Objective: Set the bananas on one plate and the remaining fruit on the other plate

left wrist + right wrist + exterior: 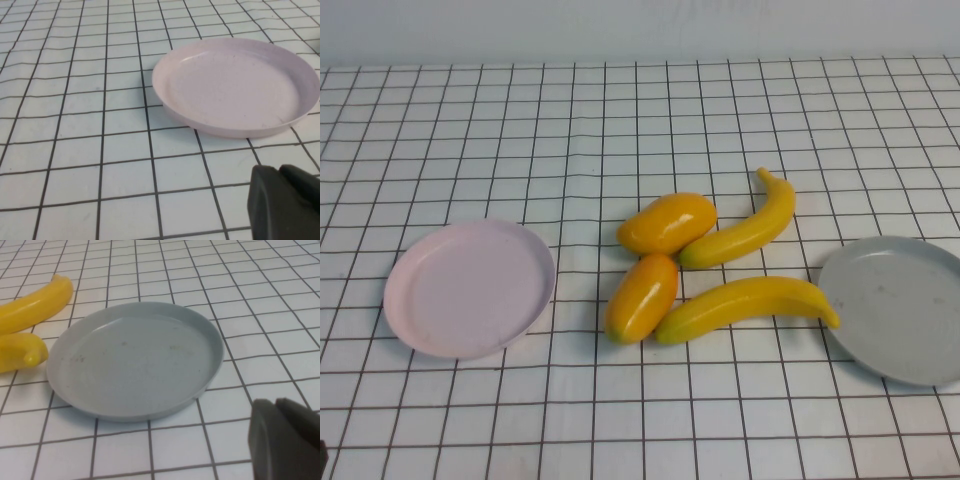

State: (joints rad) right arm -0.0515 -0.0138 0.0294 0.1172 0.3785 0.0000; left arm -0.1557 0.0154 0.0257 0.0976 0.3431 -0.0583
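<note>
Two yellow bananas lie mid-table, one farther back (745,230) and one nearer (745,305). Two orange-yellow oval fruits (667,222) (641,297) lie just left of them, touching them. The pale pink plate (470,288) sits empty at the left, and the light grey plate (905,308) sits empty at the right. Only the dark tip of my left gripper shows in the high view, at the lower left corner. My left gripper (279,171) is shut and empty, above the cloth just short of the pink plate (235,85). My right gripper (275,404) is shut and empty, just short of the grey plate (135,360), with the banana ends (35,302) (20,352) beyond it.
A white cloth with a black grid (640,110) covers the whole table. A pale wall runs along the far edge.
</note>
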